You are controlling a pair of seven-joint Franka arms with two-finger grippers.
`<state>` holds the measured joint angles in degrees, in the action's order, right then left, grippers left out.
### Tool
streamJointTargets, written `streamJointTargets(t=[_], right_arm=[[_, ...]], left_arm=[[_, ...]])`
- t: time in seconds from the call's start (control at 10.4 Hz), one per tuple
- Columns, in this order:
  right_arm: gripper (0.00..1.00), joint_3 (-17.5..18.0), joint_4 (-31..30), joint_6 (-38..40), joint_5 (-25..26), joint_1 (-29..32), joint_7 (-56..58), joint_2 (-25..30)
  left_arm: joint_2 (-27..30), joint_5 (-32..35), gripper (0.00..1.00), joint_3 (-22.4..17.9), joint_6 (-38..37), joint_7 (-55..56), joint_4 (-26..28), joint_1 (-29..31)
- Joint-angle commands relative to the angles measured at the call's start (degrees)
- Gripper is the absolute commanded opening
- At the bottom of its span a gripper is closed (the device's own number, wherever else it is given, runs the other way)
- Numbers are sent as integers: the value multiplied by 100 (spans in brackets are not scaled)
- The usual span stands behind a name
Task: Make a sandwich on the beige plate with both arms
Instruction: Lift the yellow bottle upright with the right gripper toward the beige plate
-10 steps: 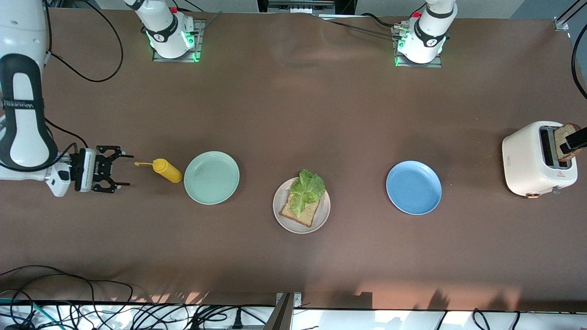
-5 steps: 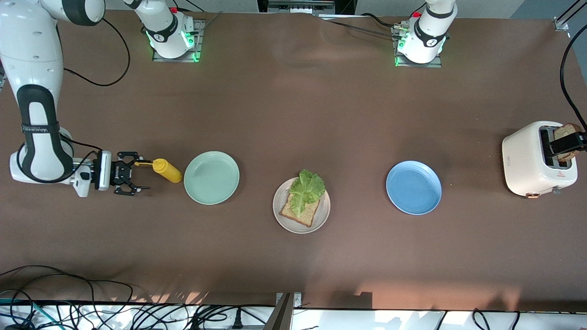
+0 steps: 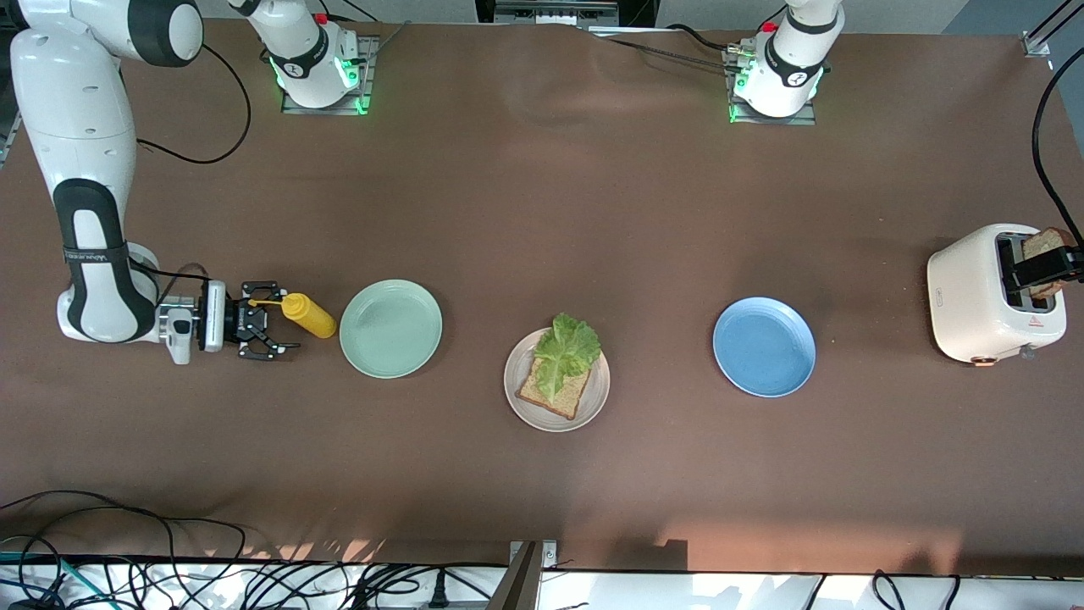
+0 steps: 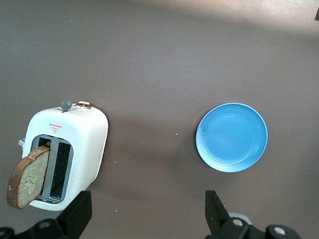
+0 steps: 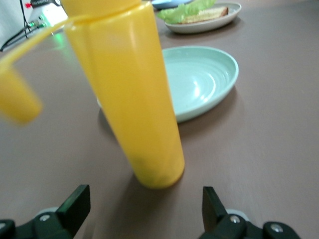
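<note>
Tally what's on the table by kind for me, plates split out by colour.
Plates: 3 – mint-green plate, beige plate, blue plate
Bread slices: 2 – one on the beige plate, one in the toaster
Lettuce leaf: 1
Yellow squeeze bottle: 1
Toaster: 1
Total: 8

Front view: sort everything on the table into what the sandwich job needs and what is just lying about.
Needed:
- beige plate
- bread slice with lettuce on that plate
- toaster
- toast slice standing in it
- left pincer, open over the toaster
- right pincer, open at the yellow squeeze bottle

Lying about:
- mint-green plate
- blue plate
</note>
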<state>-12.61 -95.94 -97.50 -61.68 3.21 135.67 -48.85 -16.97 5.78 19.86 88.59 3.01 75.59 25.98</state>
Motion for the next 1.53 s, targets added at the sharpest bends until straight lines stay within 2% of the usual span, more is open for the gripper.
streamJointTargets(t=[0.0,0.29,0.38,0.48,0.58,0.67,0.86,0.96,1.15,1.44], right_arm=[[100,144,137,109,-160,-39,12,-116],[100,188,137,100,-274,-75,-23,-116],[86,197,146,100,-274,-92,-23,-116],[61,188,155,91,-257,-101,11,-108],[23,188,164,39,-231,-110,-6,-90],[0,188,164,30,-213,-153,-58,-64],[0,180,172,-119,-195,-224,-120,58],[0,171,172,-390,-47,-398,-190,303],[0,171,164,-935,889,-662,-1405,891],[0,153,155,-1621,2375,-1426,-3523,1482]], left_arm=[[54,-121,100,-8,-26,-125,105,21],[54,-121,100,-8,-26,-125,105,21],[54,-121,100,-8,-26,-125,114,12],[54,-121,100,-8,-26,-125,105,12],[54,-121,100,-8,-26,-125,105,12],[54,-121,100,-8,-26,-116,105,4],[54,-121,100,-8,-26,-116,105,3],[54,-121,100,-8,-26,-107,105,3],[54,-121,100,-8,-26,-90,96,3],[54,-121,100,-8,-26,-63,96,-5]])
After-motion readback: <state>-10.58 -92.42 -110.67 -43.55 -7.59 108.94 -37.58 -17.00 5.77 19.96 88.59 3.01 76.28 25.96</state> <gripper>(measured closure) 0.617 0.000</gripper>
